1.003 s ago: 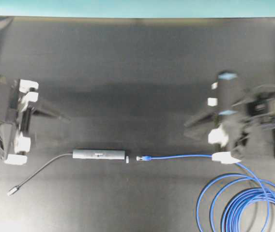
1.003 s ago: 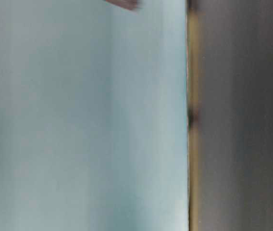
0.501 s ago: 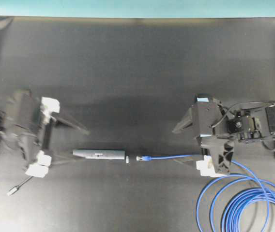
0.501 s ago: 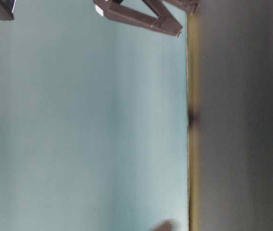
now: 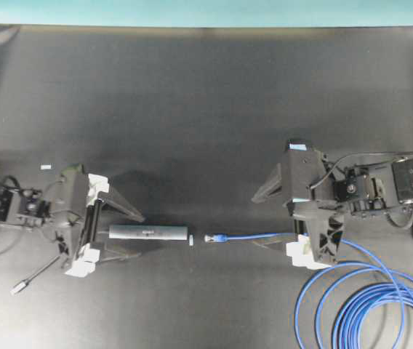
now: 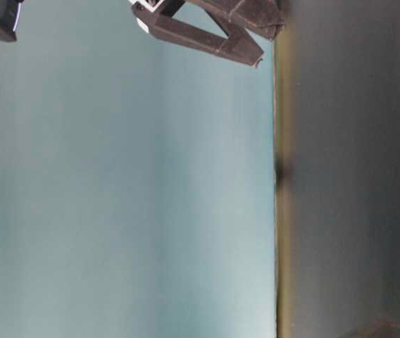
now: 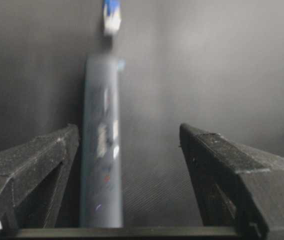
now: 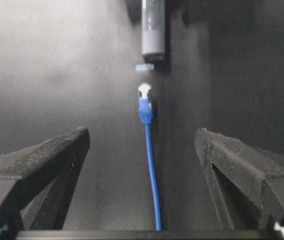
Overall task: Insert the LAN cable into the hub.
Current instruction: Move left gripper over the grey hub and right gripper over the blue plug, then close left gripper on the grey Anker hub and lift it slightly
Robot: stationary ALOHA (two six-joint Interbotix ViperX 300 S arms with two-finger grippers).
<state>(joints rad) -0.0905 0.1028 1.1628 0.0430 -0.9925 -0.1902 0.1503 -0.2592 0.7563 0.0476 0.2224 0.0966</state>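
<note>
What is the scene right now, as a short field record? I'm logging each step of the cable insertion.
hub: lying flat on the table, between the open jaws of the left gripper, not gripped
plug: on the table just right of the hub, not inserted
LAN cable: runs from the plug between the open jaws of the right gripper, then into loops at lower right
grey cord: trails from the hub's left end to a small silver plug
left gripper: open
right gripper: open
</note>
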